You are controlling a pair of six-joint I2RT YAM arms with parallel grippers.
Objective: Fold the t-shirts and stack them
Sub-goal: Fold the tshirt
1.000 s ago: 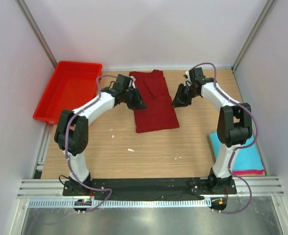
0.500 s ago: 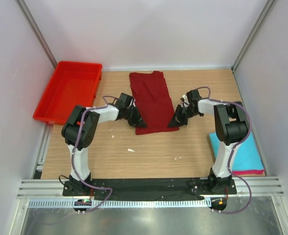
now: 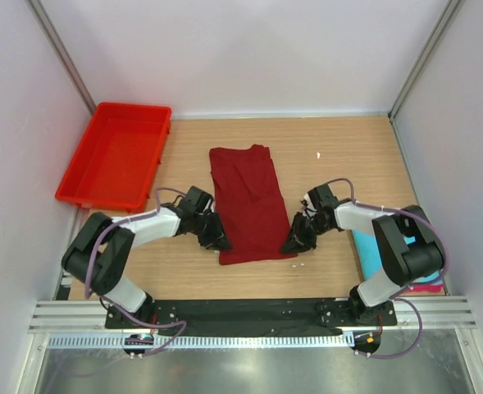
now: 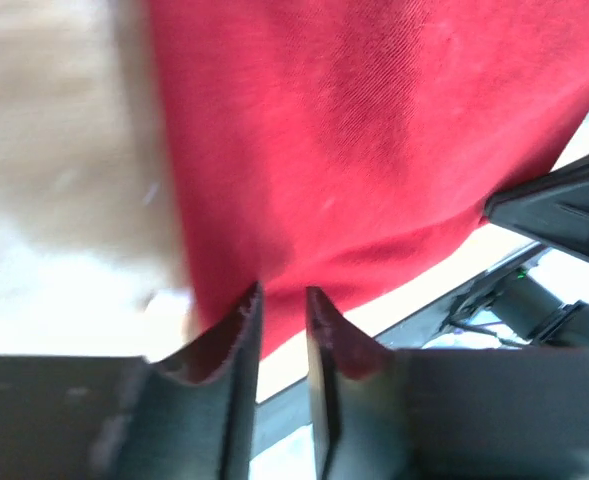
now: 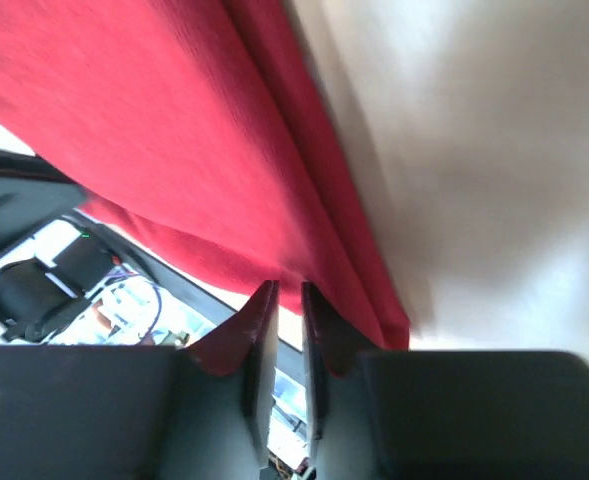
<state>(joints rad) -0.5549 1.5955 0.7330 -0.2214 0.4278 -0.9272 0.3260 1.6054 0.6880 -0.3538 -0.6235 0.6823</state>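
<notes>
Left gripper [image 3: 216, 244] and right gripper [image 3: 290, 245] have their fingers apart on the maroon t-shirt [image 3: 248, 201] outside the red tray [image 3: 98, 200].

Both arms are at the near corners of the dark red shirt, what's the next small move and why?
Probably leave both corners lying and move both grippers back up the shirt toward its middle. The left end effector and right end effector each have their fingers apart at a near corner of the maroon t-shirt, which lies flat in a long strip.

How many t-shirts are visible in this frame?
3. The maroon shirt lies spread mid-table. The turquoise shirt sits at the right edge, partly hidden by the right arm. The pink shirt shows only as an edge beneath it.
</notes>
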